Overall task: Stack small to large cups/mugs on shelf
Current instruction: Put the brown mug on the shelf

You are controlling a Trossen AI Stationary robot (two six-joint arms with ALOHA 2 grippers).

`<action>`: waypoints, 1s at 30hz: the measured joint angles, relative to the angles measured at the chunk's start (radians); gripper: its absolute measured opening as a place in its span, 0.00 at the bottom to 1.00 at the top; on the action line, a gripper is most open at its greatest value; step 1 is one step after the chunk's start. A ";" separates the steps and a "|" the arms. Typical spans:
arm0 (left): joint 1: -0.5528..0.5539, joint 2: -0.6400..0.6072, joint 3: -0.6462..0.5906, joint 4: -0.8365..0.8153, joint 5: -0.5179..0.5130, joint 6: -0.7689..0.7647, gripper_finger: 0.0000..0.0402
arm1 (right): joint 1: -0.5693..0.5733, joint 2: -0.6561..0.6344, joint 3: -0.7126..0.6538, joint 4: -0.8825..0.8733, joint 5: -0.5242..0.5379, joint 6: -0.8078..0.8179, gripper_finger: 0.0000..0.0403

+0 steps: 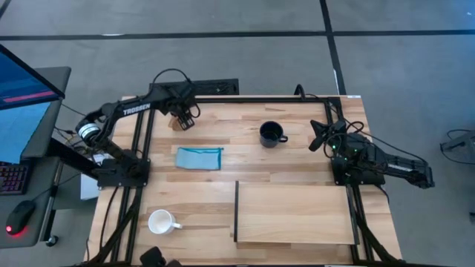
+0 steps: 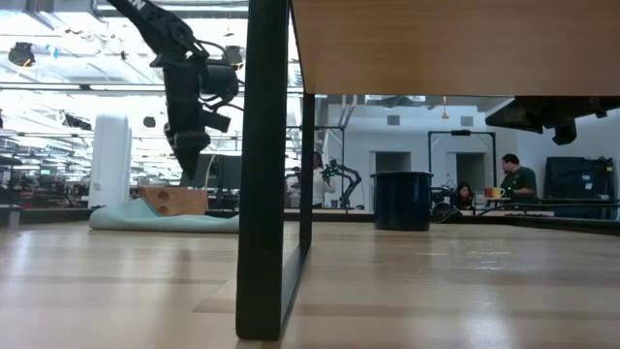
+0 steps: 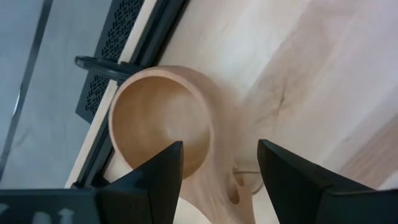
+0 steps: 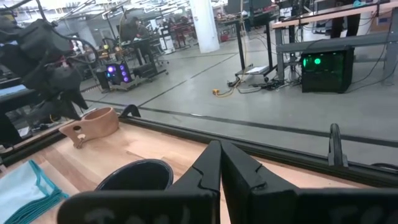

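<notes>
The left gripper (image 1: 183, 119) hangs right over the tan wooden cup (image 1: 178, 121) at the far edge of the tabletop (image 1: 297, 167), jaws half open with nothing held. In the left wrist view the fingers (image 3: 158, 168) straddle the cup's handle side, the bowl lying toward the frame rail.

The risk, as I judge it, is a poor bite: closing on the rounded wall beside the handle could squirt the cup sideways toward the edge rail, or tip it. The cup sits close to that edge, so a nudge might push it off.

The right gripper (image 1: 320, 136) waits near the black mug (image 1: 272, 134), jaws pressed together and empty. The white mug (image 1: 161, 222) stands at the near left, the blue cloth (image 1: 200, 158) between it and the wooden cup, and the shelf (image 1: 297, 215) bears nothing.

Only the high view shows the white mug; the low view alone shows the shelf raised on dark legs.
</notes>
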 joint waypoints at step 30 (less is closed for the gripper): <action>-0.006 -0.001 0.000 -0.066 0.007 -0.034 0.49 | 0.000 0.000 0.000 0.000 0.000 0.000 0.08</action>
